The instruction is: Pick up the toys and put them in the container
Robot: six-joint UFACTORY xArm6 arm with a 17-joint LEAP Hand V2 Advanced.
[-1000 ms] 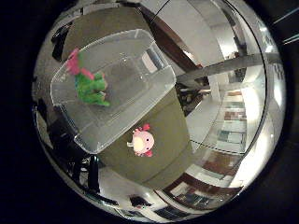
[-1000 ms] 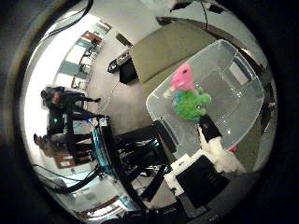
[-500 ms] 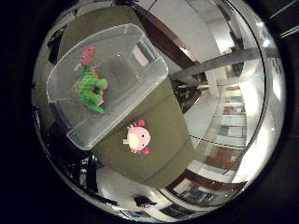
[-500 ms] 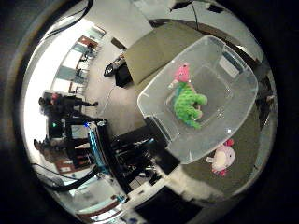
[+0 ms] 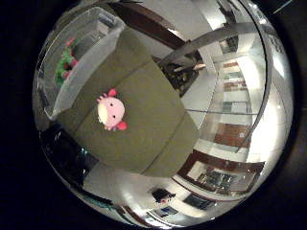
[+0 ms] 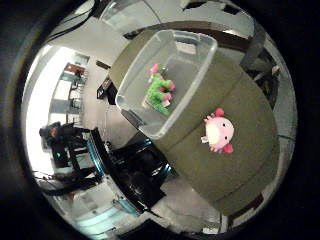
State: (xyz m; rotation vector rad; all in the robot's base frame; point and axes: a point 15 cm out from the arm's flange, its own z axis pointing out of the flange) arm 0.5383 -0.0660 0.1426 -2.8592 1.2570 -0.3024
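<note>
Olive-green table [image 6: 240, 165] — black stand [image 6: 135, 175] just beside it.

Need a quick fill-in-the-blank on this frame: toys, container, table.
1. The green toy lies inside the clear ____.
2. The pink toy lies on the olive ____, outside the container.
3. Toys left to put away: ____.

Missing words: container; table; one
</note>
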